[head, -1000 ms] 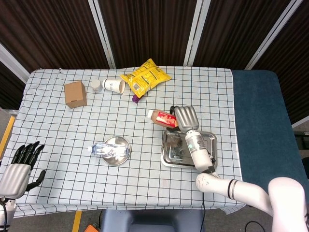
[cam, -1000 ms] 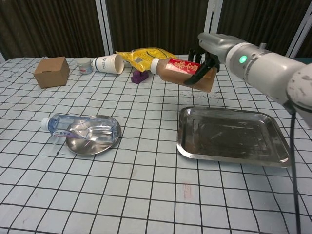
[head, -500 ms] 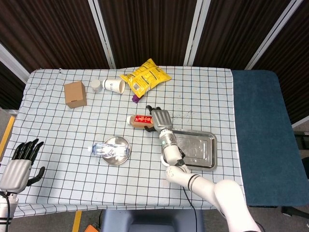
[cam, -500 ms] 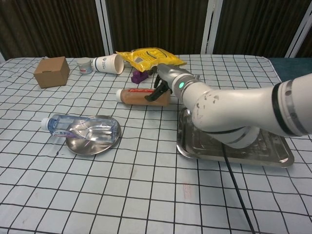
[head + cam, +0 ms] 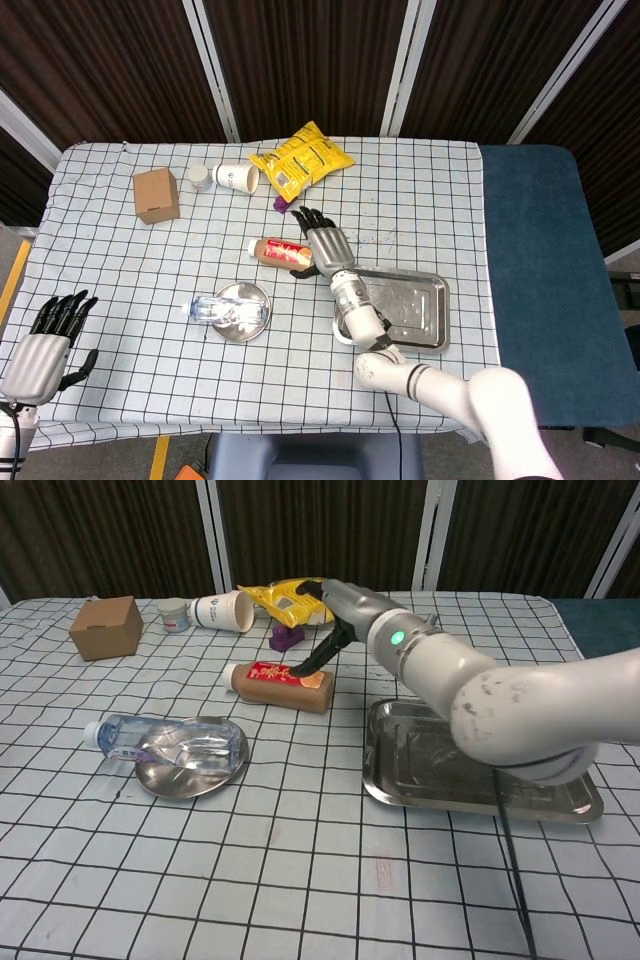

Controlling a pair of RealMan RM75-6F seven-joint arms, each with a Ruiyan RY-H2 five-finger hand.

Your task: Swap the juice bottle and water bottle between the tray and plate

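Observation:
The brown juice bottle (image 5: 276, 251) (image 5: 278, 685) with a red label lies on its side on the checked cloth, between the plate and the tray. My right hand (image 5: 322, 243) (image 5: 335, 630) is over its base end, dark fingers on the far side and thumb on the near side, no longer holding it. The clear water bottle (image 5: 218, 309) (image 5: 160, 738) lies across the round steel plate (image 5: 254, 297) (image 5: 195, 774). The steel tray (image 5: 418, 305) (image 5: 440, 780) holds no bottle, and my right forearm crosses its left part. My left hand (image 5: 45, 340) hangs open off the table's near left corner.
At the back of the table are a cardboard box (image 5: 155, 194) (image 5: 104, 626), a tipped paper cup (image 5: 236, 176) (image 5: 222, 610), a small white tub (image 5: 200, 176) (image 5: 174, 613), a yellow snack bag (image 5: 300, 160) (image 5: 290, 595) and a small purple object (image 5: 283, 203) (image 5: 286, 635).
My right hand carried the juice bottle from above the tray's far edge leftward and down; the bottle now lies on the cloth. The left hand has barely moved.

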